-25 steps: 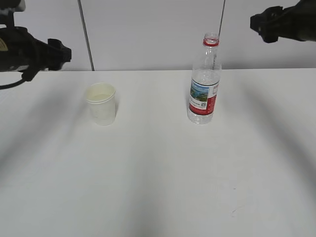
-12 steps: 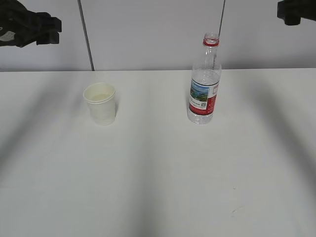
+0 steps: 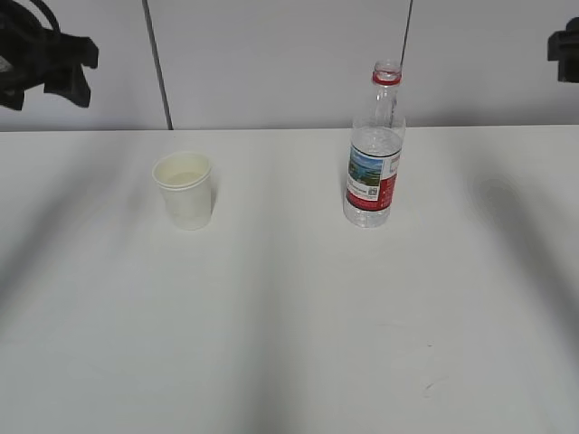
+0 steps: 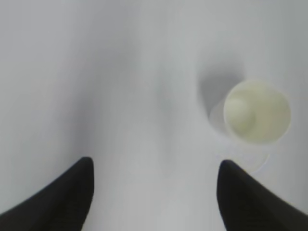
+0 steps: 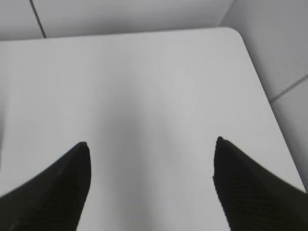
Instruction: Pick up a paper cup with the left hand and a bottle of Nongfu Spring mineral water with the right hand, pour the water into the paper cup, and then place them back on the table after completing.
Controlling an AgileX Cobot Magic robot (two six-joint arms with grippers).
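Note:
A white paper cup stands upright on the white table, left of centre. It also shows in the left wrist view, to the upper right of my left gripper, with pale contents inside. The uncapped clear water bottle with a red-and-white label stands upright right of centre, partly filled with clear water. My left gripper is open and empty, high at the far left. My right gripper is open and empty over bare table; only its tip shows at the exterior view's right edge.
A grey panelled wall runs behind the table. The table's far right corner shows in the right wrist view. Arm shadows lie across the tabletop.
Both arms have drawn back up and outward: the left towards the top left corner, the right almost out of the exterior view. Cup and bottle have not moved.

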